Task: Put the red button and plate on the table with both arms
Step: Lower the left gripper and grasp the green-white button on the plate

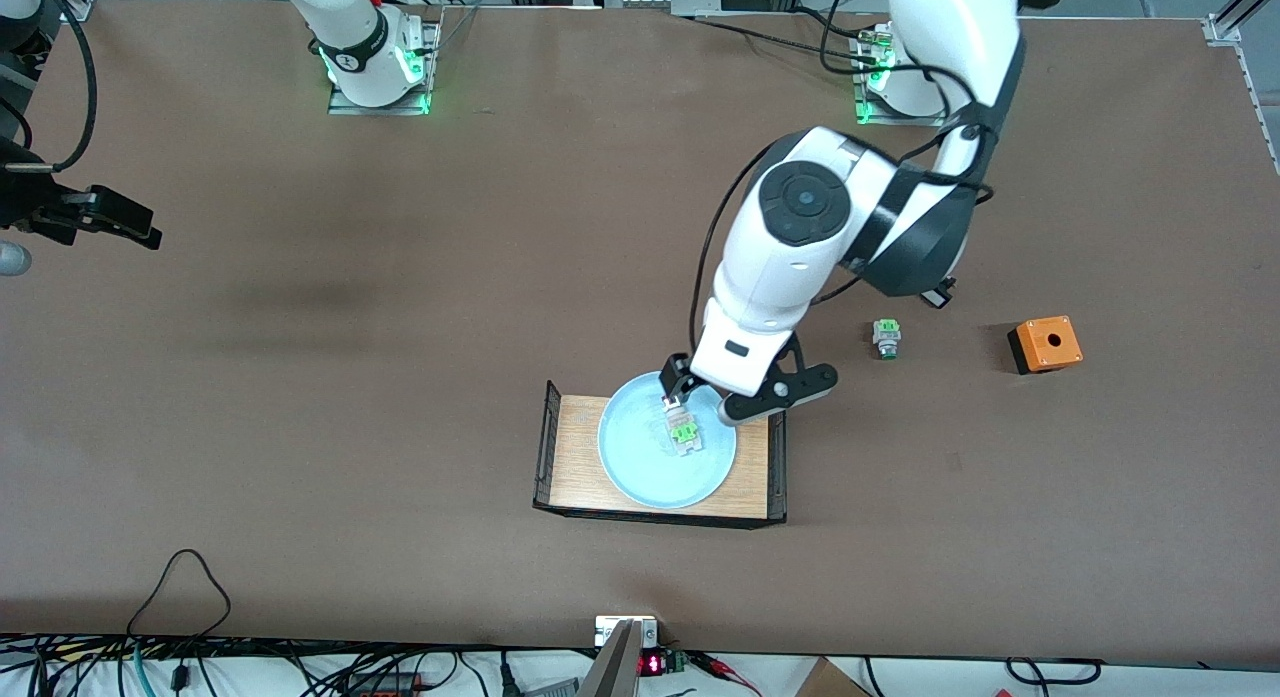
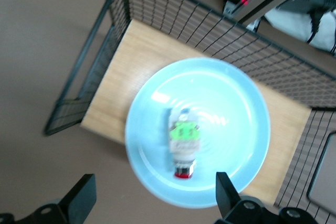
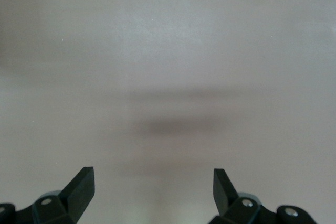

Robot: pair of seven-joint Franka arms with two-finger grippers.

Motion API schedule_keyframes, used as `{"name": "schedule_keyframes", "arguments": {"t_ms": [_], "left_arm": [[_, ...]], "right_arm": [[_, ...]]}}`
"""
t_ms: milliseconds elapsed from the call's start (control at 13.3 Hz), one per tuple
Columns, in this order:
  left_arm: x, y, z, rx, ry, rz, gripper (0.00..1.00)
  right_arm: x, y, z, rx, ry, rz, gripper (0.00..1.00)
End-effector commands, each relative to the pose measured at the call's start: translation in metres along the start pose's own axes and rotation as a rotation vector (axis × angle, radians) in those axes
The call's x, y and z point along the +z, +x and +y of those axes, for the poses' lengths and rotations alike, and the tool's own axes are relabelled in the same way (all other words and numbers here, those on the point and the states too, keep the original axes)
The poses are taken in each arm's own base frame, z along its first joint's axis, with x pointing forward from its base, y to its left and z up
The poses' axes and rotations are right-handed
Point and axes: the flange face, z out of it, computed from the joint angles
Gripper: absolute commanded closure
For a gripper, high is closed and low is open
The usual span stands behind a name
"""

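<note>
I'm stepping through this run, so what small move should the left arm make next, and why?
Probably lower the left gripper while lining it up with the button. Its fingers are open above the red button, which lies on the plate in the wooden tray, not yet gripped. The right gripper waits open over bare table.

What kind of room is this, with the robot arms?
Probably a robot lab: two white arms bolted to a big brown table, cables along its edge, and test items like a plate.

Right gripper (image 3: 153, 190) fingers (image 3: 81, 184) spread wide over bare brown table (image 3: 168, 66).
</note>
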Motion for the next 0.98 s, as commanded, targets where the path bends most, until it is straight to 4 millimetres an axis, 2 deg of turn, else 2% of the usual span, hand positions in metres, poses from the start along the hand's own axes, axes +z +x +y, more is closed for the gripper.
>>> {"name": "schedule_keyframes", "arguments": {"t_ms": [0,225,451,826,901], "left_arm": [[0.014,0.002,0.019,-0.028,-0.022,0.121,0.00],[0.049,-0.008,0.028,-0.029,-0.010,0.186,0.00],[0.074,-0.022,0.032,-0.005,0.021,0.189,0.00],[0.095,-0.035,0.034,0.020,0.055,0.197,0.01],[0.096,-0.035,0.034,0.028,0.062,0.205,0.07]], "right_arm": [[-0.001,-0.003,0.001,-0.003,-0.009,0.000,0.00],[-0.001,-0.003,0.000,-0.005,-0.009,0.002,0.00],[-0.002,-0.002,-0.001,-0.005,-0.009,0.008,0.00],[-0.003,-0.001,-0.005,-0.022,-0.011,0.020,0.00],[-0.003,-0.001,-0.004,-0.022,-0.016,0.020,0.00]]}}
